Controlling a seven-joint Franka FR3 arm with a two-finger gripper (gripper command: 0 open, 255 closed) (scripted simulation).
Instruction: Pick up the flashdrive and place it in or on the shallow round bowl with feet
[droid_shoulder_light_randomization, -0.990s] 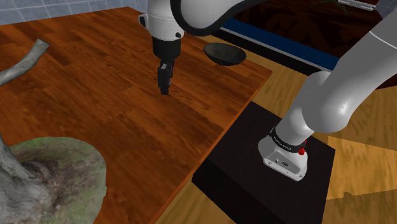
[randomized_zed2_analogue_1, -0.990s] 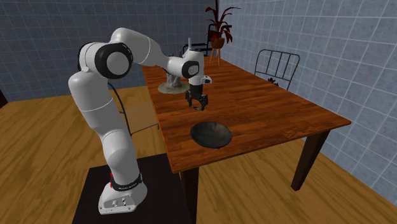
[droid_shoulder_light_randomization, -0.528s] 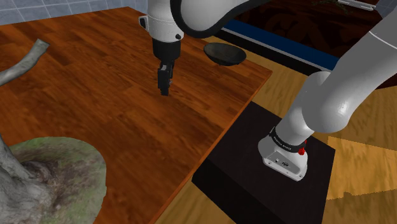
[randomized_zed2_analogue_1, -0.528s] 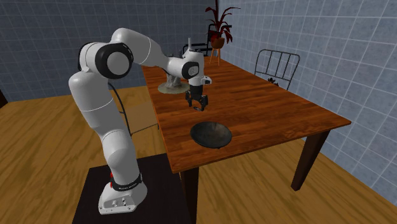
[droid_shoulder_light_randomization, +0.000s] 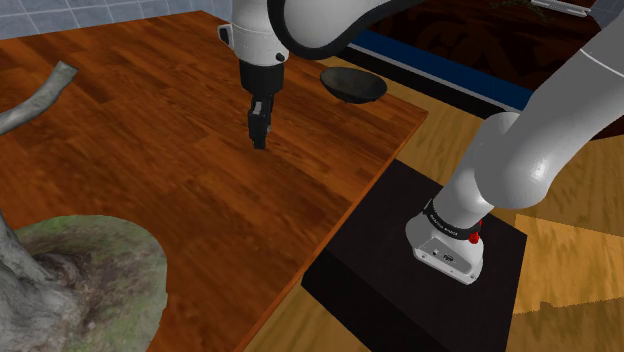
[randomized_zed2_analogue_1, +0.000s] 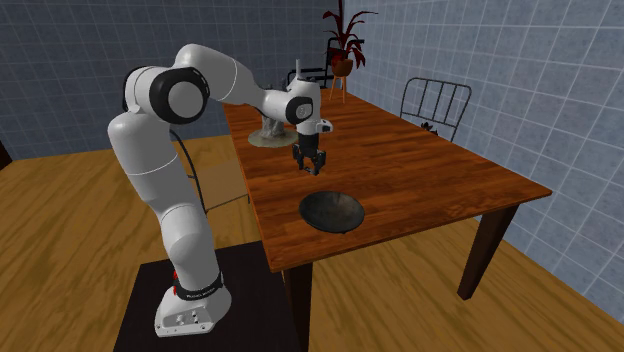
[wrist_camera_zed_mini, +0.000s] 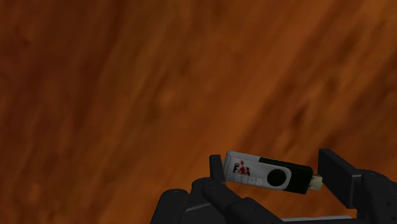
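Note:
A small flashdrive (wrist_camera_zed_mini: 251, 170), white at one end with a red logo and black at the other, lies just over the wooden table (droid_shoulder_light_randomization: 150, 150). My black gripper (wrist_camera_zed_mini: 275, 168) is shut on the flashdrive, with one finger at each end of it. In the shoulder view the gripper (droid_shoulder_light_randomization: 259, 140) points straight down at the tabletop, its tips at the wood. The shallow dark round bowl (droid_shoulder_light_randomization: 353, 85) stands near the table's corner, toward the shoulder view's right of the gripper. In the second exterior view the bowl (randomized_zed2_analogue_1: 333, 211) sits nearer the camera than the gripper (randomized_zed2_analogue_1: 308, 166).
A mossy rock base with a grey branch (droid_shoulder_light_randomization: 75, 280) fills the shoulder view's lower left; it also stands behind the arm (randomized_zed2_analogue_1: 268, 135). A metal chair (randomized_zed2_analogue_1: 434, 102) and a potted plant (randomized_zed2_analogue_1: 344, 50) are beyond the table. The black stand (droid_shoulder_light_randomization: 420, 280) is beside the table edge.
The fingers have closed in from wide apart onto the flashdrive. The arm itself has stayed in place over the same spot on the table.

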